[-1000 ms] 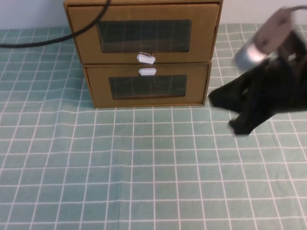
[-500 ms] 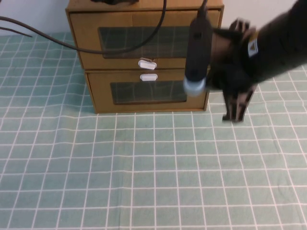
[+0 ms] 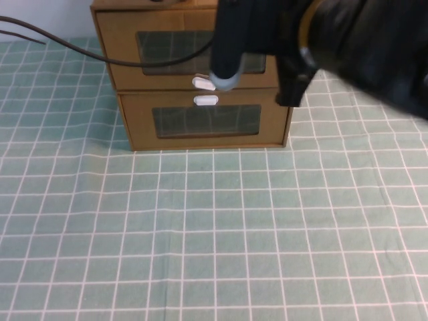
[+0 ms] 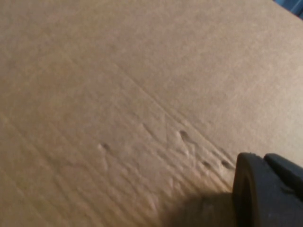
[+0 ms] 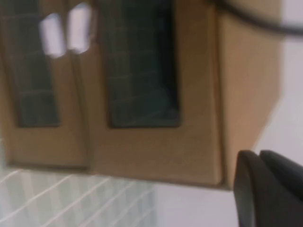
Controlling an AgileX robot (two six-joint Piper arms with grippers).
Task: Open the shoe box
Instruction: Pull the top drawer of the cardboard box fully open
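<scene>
Right claw (image 5: 259,158) shut, empty, box (image 3: 200,127) ahead of it. Left claw (image 4: 262,161): grip unclear, box top apparently beneath. Risk: shut claw glances off handle (image 3: 206,100), shoving box.

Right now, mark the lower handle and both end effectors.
lower handle (image 3: 206,100): high view, middle.
left end effector (image 4: 263,163): left wrist view, tip over box (image 4: 118,94).
right end effector (image 5: 259,163): right wrist view, tip near box.

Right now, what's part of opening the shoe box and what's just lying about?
Job: top box, bottom box, white handles, right gripper shut near the top box's right edge, left gripper close over bare cardboard.
Lying about: cable, checked cloth.
</scene>
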